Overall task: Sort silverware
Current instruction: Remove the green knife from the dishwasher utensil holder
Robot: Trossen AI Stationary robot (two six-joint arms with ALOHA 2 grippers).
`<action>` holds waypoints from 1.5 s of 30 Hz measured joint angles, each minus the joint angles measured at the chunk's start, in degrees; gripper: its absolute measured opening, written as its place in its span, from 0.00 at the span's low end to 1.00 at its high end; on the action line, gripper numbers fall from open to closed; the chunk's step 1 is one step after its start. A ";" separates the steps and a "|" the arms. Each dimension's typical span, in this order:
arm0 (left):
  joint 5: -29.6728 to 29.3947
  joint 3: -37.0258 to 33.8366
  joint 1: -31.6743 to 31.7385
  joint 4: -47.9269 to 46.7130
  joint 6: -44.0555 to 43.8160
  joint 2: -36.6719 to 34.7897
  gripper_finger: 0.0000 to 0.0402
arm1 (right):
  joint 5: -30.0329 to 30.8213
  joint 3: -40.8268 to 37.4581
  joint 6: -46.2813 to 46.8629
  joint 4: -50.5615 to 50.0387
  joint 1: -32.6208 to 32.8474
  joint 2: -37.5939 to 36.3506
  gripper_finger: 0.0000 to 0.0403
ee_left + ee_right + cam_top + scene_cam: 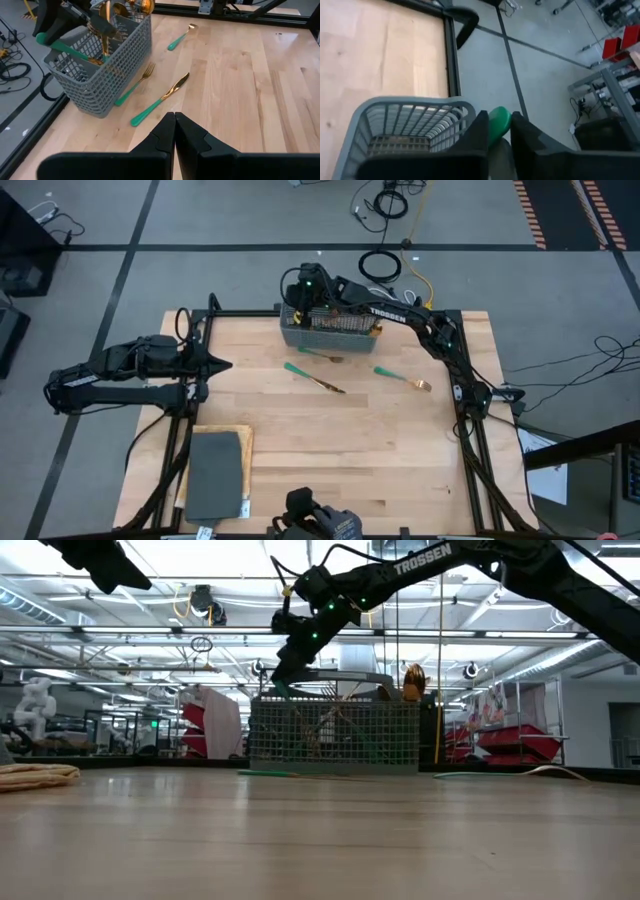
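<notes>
The right gripper [496, 131] hangs over one end of the grey mesh caddy [330, 330] at the table's [350, 450] far edge, fingers clamped on a teal handle [498, 123]. Gold-headed silverware [115, 15] stands in the caddy. A fork [134, 83], knife [160, 101] and spoon [181, 36] lie on the wood beside it. The left gripper [174, 131], pressed together, waits at the table's left edge.

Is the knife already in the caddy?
No, the knife lies flat on the table beside the caddy, next to a fork.
</notes>
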 joint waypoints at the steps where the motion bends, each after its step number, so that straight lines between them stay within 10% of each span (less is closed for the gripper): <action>1: 0.00 0.00 0.00 0.00 0.00 0.00 0.04 | -0.18 0.02 -0.33 0.22 0.12 -0.05 0.04; 35: -0.23 0.00 0.02 -0.55 0.08 -0.02 0.04 | -0.23 12.87 -0.07 -8.63 8.41 -1.99 0.00; 45: -9.78 -7.33 0.06 10.19 3.25 -0.04 0.04 | -0.74 12.94 5.10 -6.84 12.32 -6.77 0.00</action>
